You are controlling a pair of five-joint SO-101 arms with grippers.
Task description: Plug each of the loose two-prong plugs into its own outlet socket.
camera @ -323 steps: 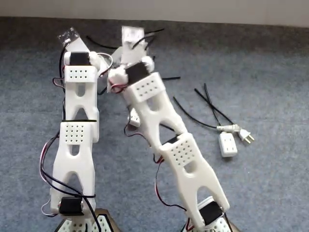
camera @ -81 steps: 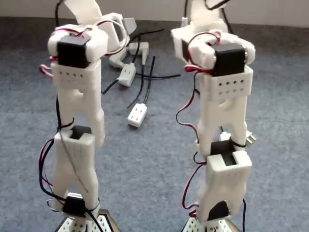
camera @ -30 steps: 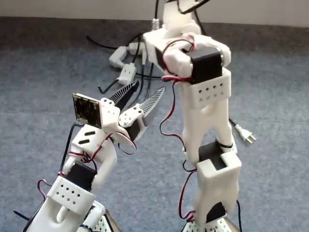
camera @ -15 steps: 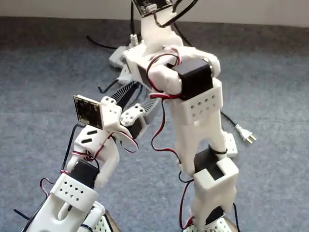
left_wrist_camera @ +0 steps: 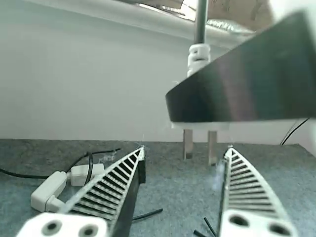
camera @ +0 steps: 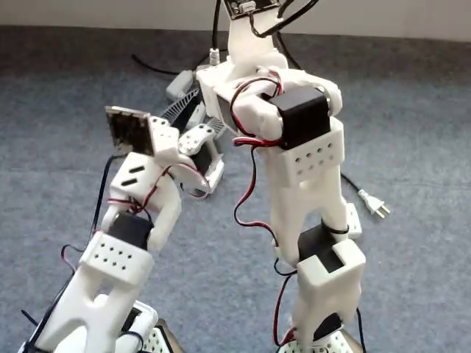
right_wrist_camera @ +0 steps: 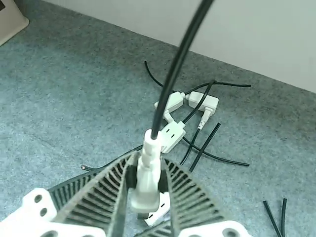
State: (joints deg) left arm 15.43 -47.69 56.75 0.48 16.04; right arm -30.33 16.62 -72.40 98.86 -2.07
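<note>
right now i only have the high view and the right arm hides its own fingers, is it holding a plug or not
observer: yes. In the right wrist view the right gripper is shut on a white plug, with a black cord running up from it.
operator: any socket near it
observer: a white outlet socket lies on the carpet just past the plug in that view. I cannot tell whether they touch.
operator: and the left arm
observer: in the left wrist view the left gripper has its fingers open, and the plug's two prongs hang bare between them, farther off.
</note>
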